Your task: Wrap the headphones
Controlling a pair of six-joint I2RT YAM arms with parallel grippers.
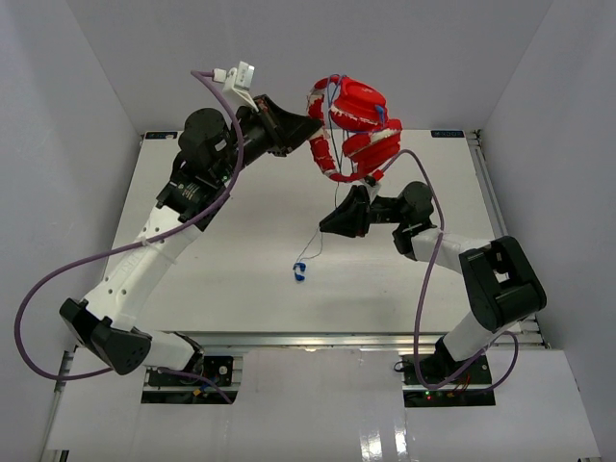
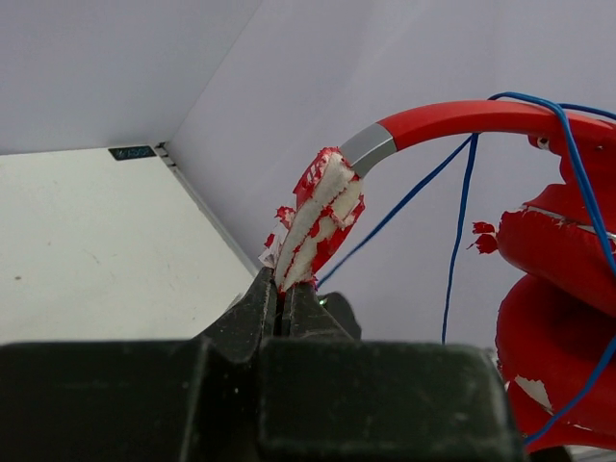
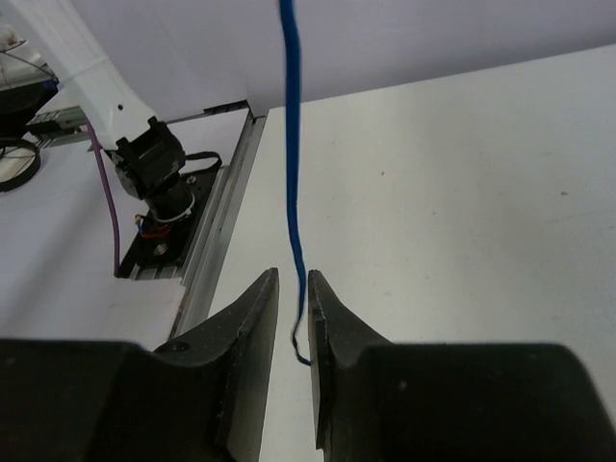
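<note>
Table (image 1: pixel 250 231) viewed steeply from above its near edge, headphones (image 2: pixel 452 120) seen close past the left gripper (image 2: pixel 286 303), cord (image 3: pixel 293 144) seen close past the right gripper (image 3: pixel 294 289), cord shared throughout.

The headphones (image 1: pixel 351 120) hung above the table's (image 1: pixel 241 241) far edge, their blue cord (image 3: pixel 292 144) dropping through the middle to the plug (image 1: pixel 300 271) and barring any sideways pass there. Open surface lay left of the cord and toward the far-right corner, hemmed by white walls (image 1: pixel 77 87).
</note>
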